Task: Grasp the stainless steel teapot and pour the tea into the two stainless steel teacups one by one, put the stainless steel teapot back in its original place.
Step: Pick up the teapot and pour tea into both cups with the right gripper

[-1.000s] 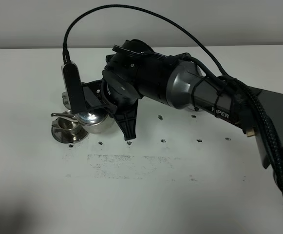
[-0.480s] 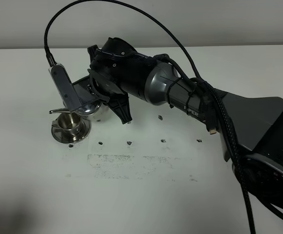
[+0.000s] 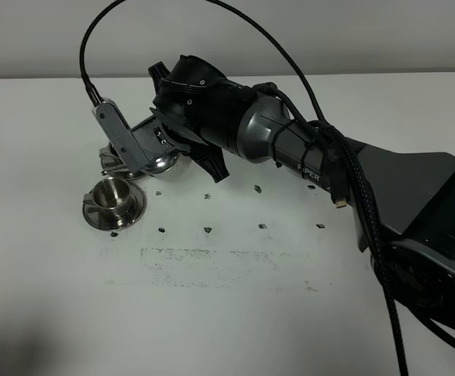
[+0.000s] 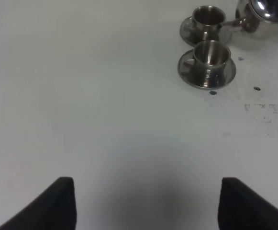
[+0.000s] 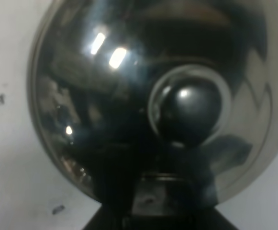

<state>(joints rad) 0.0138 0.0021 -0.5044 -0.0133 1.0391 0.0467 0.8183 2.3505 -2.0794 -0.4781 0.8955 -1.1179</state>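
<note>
1. Your teapot is at the far left of the table, under the right arm, which reaches across from the right side. You cannot tell whether its base rests on the table.
2. Its spout points left toward the far cup and ends at that cup's rim.
3. In the right wrist view the pot's shiny dome fills the frame, with the round lid knob facing the camera.
4. The right gripper has its fingers together, clamped on the teapot at the handle side. The dark fingers mostly hide the handle itself.
5. The near cup stands upright on its saucer, just near of the teapot and apart from it.
6. The far cup stands on its own saucer just beyond the near one, close beside the pot.
7. You cannot tell whether either cup holds any liquid.
8. The left gripper is over the white table top, well apart from the cups. Its fingertips are spread wide.
</note>
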